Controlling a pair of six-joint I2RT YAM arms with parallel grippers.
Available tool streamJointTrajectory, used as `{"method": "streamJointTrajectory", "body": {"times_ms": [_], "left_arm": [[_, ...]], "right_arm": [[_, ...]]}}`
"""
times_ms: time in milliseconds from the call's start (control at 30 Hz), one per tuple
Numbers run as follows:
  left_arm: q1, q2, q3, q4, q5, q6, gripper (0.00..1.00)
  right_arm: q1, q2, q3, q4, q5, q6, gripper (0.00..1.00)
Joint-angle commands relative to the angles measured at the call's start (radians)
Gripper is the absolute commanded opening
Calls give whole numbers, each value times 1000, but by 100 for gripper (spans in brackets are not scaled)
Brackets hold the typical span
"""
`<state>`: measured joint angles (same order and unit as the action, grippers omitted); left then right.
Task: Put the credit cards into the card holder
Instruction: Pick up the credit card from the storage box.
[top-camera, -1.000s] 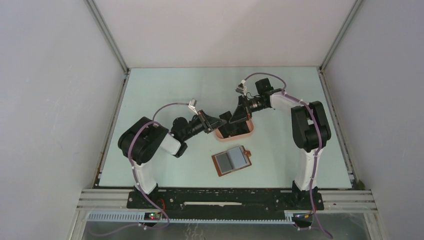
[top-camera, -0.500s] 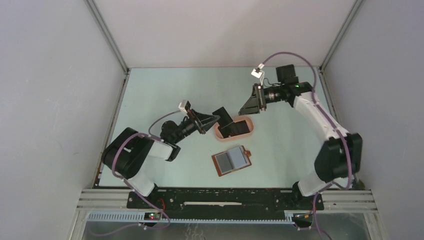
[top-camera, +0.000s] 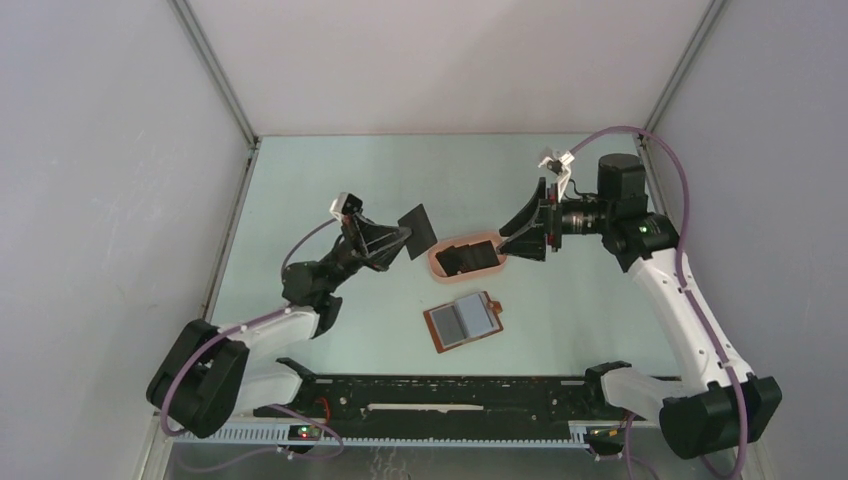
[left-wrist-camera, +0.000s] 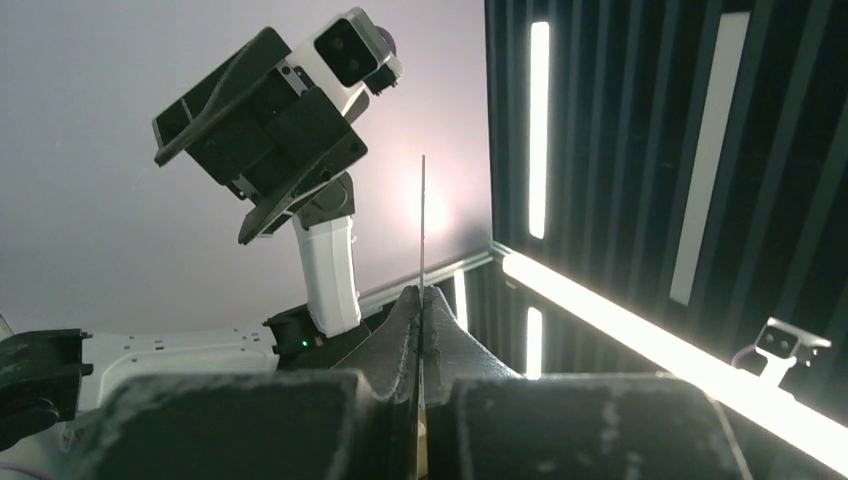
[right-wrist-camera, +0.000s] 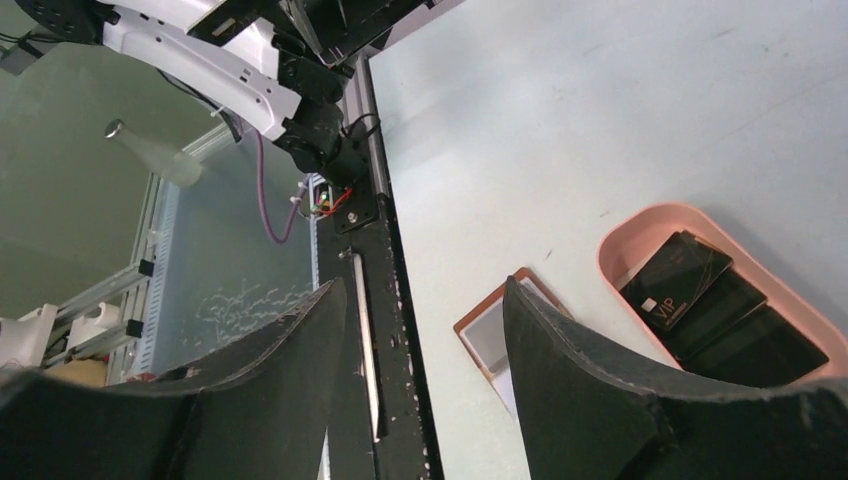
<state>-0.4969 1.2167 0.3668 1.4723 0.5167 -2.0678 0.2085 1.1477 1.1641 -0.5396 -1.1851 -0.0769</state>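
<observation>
one thin black card (top-camera: 416, 220) pinched in left pincer (left-wrist-camera: 420, 300), right pincer (right-wrist-camera: 425, 292) spread, brown card holder (top-camera: 463, 320) open

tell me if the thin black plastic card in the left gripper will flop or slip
Probably stiff: the thin black plastic card juts straight from the left gripper. Likely light, held by one edge without sagging. Smooth faces might slip if bumped.

You could read only "VIP", in white on a black card (right-wrist-camera: 680, 270) lying at one end of the pink tray (right-wrist-camera: 606, 255).
</observation>
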Motion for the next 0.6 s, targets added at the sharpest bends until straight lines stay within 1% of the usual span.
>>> {"method": "streamJointTrajectory", "body": {"times_ms": [0,133,233,267,300,367,433,500,567], "left_arm": [[3,-74,-40,27,52,-140,0],[3,-106,-62,17,65,-133,0],[2,-115,-64,18,91,-121,0],[1,-115,-62,17,105,-118,0],[-3,-113,-62,19,117,-116,0],[-15,-109,-53,22,141,-101,0],[-27,-95,-21,35,196,-79,0],[-40,-78,6,39,247,-47,0],[-47,-59,23,34,290,34,0]], "right_arm": [[-11,-62,-12,55,-48,14,69],[-13,-78,-23,66,-72,31,73],[-13,-81,-47,107,-107,62,77],[-13,-83,-59,124,-121,81,80],[-13,-84,-73,143,-142,99,80],[-13,-91,-99,177,-176,132,85],[-11,-92,-115,208,-207,168,88],[-1,-88,-128,237,-213,210,88],[16,-81,-142,275,-199,268,86]]}}
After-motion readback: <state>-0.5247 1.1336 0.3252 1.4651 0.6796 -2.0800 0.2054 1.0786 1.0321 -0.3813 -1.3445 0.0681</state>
